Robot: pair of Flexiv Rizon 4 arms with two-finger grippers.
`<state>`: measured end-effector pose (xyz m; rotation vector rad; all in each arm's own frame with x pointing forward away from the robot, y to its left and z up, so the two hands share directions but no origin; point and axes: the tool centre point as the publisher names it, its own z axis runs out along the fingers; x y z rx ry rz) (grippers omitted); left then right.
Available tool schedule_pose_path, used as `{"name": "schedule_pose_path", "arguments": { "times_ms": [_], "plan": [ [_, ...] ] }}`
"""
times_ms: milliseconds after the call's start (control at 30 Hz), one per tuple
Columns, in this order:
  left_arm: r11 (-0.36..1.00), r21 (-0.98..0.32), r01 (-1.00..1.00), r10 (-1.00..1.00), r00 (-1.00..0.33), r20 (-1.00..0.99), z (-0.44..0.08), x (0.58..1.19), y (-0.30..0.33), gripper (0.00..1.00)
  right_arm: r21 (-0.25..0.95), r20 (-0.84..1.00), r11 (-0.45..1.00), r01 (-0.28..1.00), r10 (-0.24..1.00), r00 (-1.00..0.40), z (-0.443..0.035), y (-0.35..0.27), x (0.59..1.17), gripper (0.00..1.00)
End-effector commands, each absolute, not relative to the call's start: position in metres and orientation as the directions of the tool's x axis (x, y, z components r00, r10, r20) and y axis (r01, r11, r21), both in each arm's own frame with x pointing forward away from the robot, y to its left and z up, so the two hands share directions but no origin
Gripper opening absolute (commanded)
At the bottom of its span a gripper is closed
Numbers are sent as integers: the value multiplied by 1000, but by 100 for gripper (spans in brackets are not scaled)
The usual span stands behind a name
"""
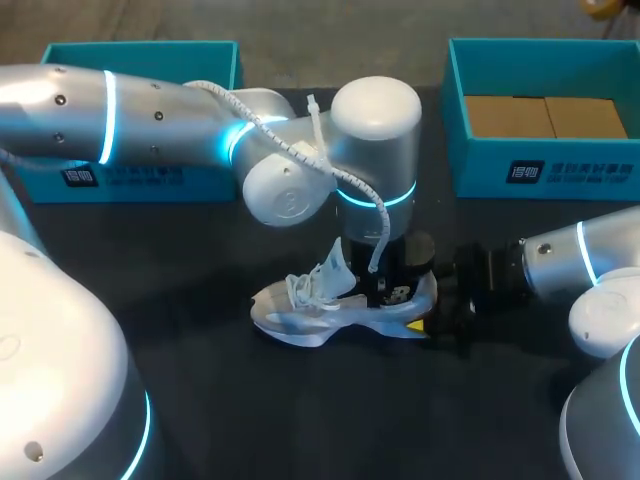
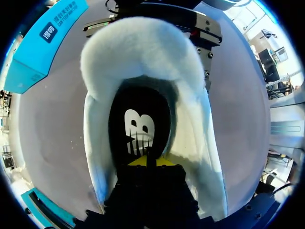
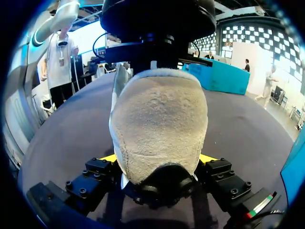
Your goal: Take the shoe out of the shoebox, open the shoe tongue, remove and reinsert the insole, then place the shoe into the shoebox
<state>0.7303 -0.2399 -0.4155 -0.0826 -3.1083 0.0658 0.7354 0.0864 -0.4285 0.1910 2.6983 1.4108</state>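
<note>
Closest is the left claw (image 2: pixel 145 162), black with yellow tips, lowered into the opening of the white mesh sneaker (image 2: pixel 143 52). Its tips sit at the black printed insole (image 2: pixel 140 119) directly beneath; whether they pinch it cannot be told. The right claw (image 3: pixel 157 160) is clenched on the sneaker's heel from both sides. The sneaker stands upright on the dark tabletop (image 1: pixel 300 420), its long axis running straight away from the right claw, toe farthest. The left claw looks better placed to lift the insole.

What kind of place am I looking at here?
Probably a robot lab workbench: a left arm and right arm meet over a dark table, the right end effector grips the heel of a white shoe, and two teal shoeboxes stand at the back.
</note>
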Motion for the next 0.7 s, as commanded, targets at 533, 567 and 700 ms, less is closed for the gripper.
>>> {"name": "schedule_pose_path", "arguments": {
  "times_ms": [533, 567, 700],
  "plan": [
    [994, -107, 11, 7, -999, -39, -419, 738, -218, 0, 818, -23, 571, 71, 154, -988, -427, 87, 736, 0],
    [993, -114, 11, 10, -1000, -10, -415, 739, -216, 0, 818, -23, 571, 71, 154, -988, -427, 87, 736, 0],
    [991, -131, 15, 20, -999, 36, -406, 741, -213, 0, 818, -23, 571, 71, 154, -988, -427, 87, 736, 0]
  ]
}}
